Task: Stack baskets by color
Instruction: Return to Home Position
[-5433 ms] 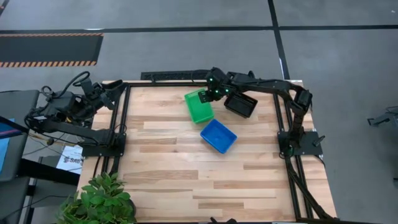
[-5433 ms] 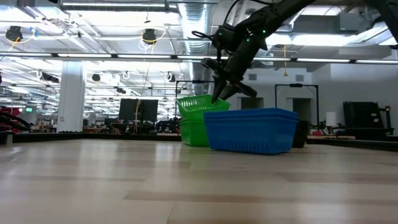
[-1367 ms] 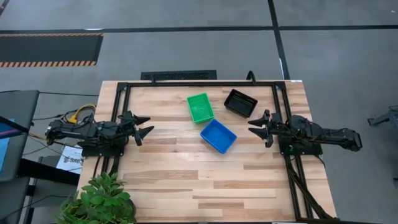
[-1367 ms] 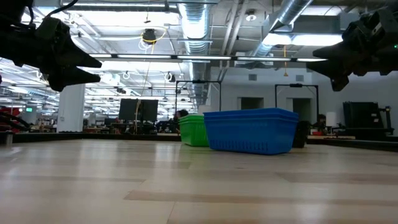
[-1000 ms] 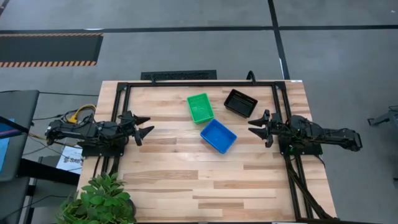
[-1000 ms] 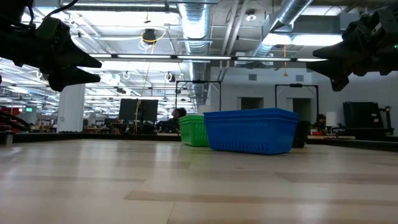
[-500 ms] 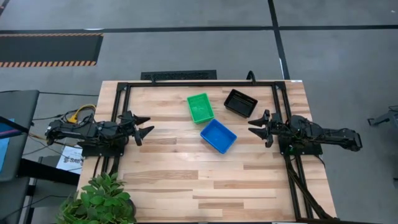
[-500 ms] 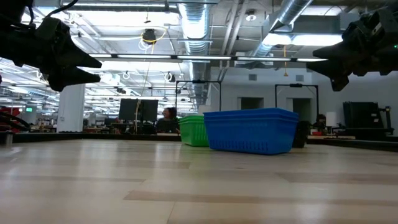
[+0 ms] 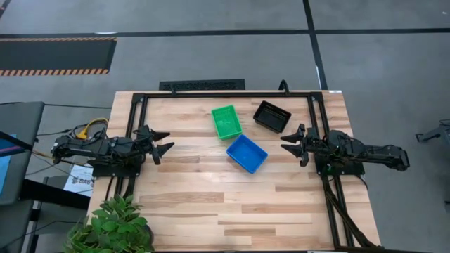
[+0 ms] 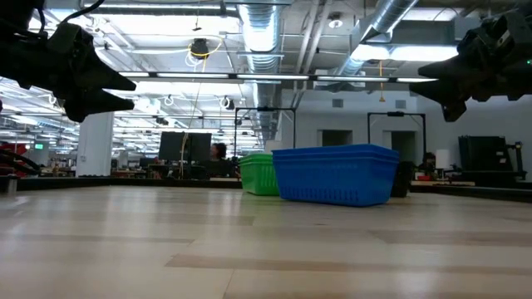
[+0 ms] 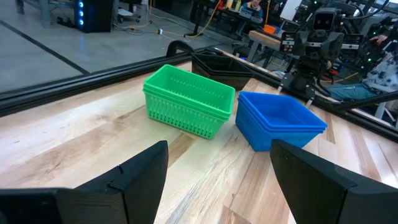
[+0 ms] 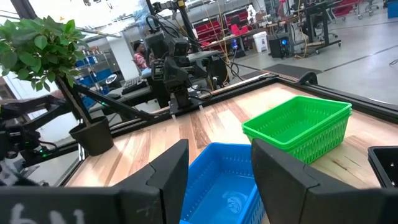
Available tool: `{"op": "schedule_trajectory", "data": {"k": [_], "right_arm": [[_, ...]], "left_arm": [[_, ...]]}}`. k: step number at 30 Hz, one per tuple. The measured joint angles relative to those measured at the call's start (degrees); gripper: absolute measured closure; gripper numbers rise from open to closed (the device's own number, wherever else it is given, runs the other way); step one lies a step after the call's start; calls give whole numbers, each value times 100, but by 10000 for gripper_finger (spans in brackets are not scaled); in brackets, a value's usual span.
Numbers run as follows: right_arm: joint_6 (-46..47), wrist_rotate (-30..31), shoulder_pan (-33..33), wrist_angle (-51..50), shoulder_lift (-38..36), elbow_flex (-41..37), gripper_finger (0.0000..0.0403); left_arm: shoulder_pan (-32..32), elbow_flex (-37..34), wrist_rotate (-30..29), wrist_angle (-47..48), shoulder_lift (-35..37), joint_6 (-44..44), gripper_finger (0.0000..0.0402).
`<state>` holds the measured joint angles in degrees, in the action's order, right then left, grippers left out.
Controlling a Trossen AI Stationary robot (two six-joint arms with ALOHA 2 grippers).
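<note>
Three stacks of baskets stand on the wooden table's far half: a green stack (image 9: 226, 121), a black stack (image 9: 272, 116) to its right, and a blue stack (image 9: 247, 152) nearer the middle. Each rests on its base, and nested rims show on the green stack (image 11: 188, 99) and the blue stack (image 11: 278, 119). My left gripper (image 9: 163, 143) hovers open at the table's left edge, pointing right. My right gripper (image 9: 290, 144) hovers open at the right edge, pointing left. Both are well clear of the baskets.
A black metal frame (image 9: 211, 93) runs along the table's far, left and right edges. A potted plant (image 9: 116, 226) stands at the near left corner. The table's near half (image 9: 232, 211) is bare wood. A person sits in the room beyond the table (image 12: 138, 53).
</note>
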<state>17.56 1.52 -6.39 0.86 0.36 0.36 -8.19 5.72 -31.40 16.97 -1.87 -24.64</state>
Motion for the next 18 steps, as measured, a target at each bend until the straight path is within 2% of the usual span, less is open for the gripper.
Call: {"op": "schedule_trajectory", "data": {"k": [18], "right_arm": [[-2, 2, 0, -1, -2, 0, 209]], "left_arm": [[0, 0, 0, 0, 0, 0, 132]]}}
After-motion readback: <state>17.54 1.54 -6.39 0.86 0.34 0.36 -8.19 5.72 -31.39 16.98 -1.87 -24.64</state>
